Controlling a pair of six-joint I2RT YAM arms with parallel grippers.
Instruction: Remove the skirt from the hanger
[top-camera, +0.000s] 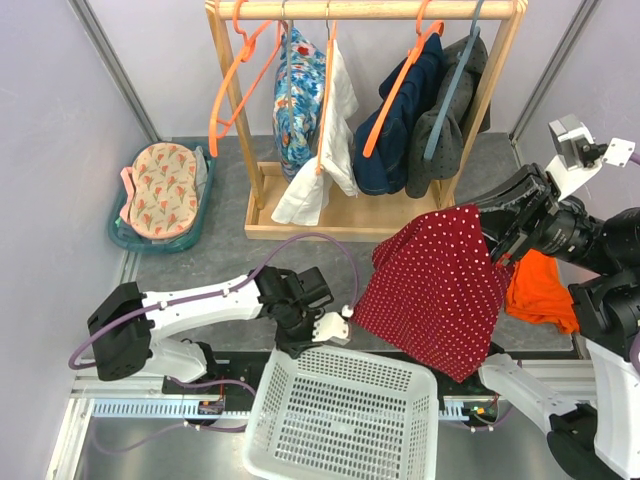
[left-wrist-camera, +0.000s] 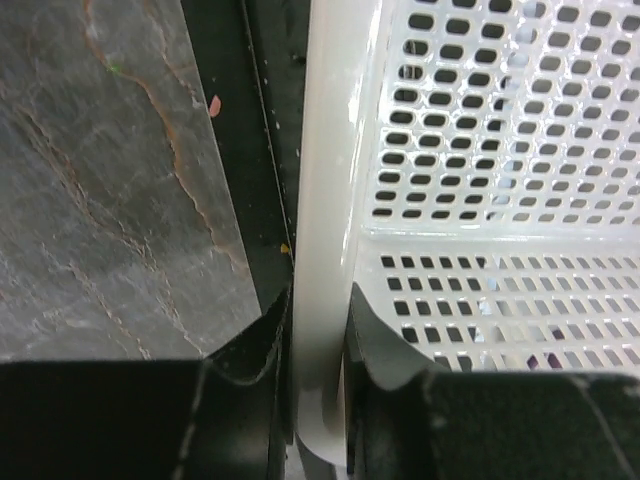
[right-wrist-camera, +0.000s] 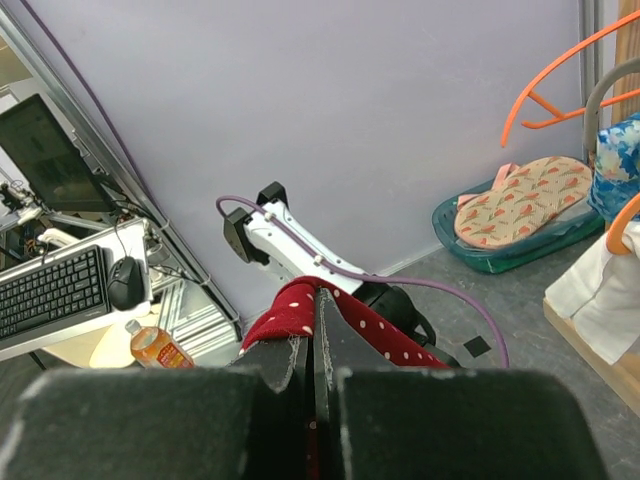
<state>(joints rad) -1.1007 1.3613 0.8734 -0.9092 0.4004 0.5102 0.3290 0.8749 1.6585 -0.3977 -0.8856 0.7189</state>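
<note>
1. skirt (top-camera: 435, 290): off the rack, hanging in the air from its upper right corner. It fans out down and left, in front of the rack base and right of centre. The lowest point of the hem sits over the far right corner of the basket (top-camera: 380, 358).
2. right gripper (top-camera: 497, 232): jaws pressed together on the skirt's top edge. The right wrist view shows red dotted fabric (right-wrist-camera: 285, 315) bunched at the closed fingertips (right-wrist-camera: 315, 345).
3. hanger (top-camera: 245, 62): a bare orange one hangs at the left end of the rail (top-camera: 370, 9), well apart from the skirt. Can't tell whether any hanger is inside the skirt fabric.
4. left gripper (top-camera: 328, 330): low, at the basket's far left rim, just beside the skirt's left corner. Can't tell if it touches the fabric.
5. The left wrist view shows one finger (left-wrist-camera: 250, 355) outside the white rim (left-wrist-camera: 325, 180) and the other inside. Both sit tight against it, so the jaws are pinching the rim.
6. The basket is white and perforated, at the near table edge between the two arm bases.
7. orange cloth (top-camera: 540, 290): crumpled on the table just right of the skirt, partly behind it.
8. Rail, left to right after the bare hanger:
   - blue floral garment (top-camera: 298, 90)
   - white garment (top-camera: 335, 140) on an orange hanger
   - navy garment (top-camera: 400, 140) on an orange hanger
   - grey dotted garment (top-camera: 445, 140) on a grey-blue hanger
9. teal tray (top-camera: 125, 235): far left on the table, with a pink patterned item (top-camera: 162, 190) lying in it.
</note>
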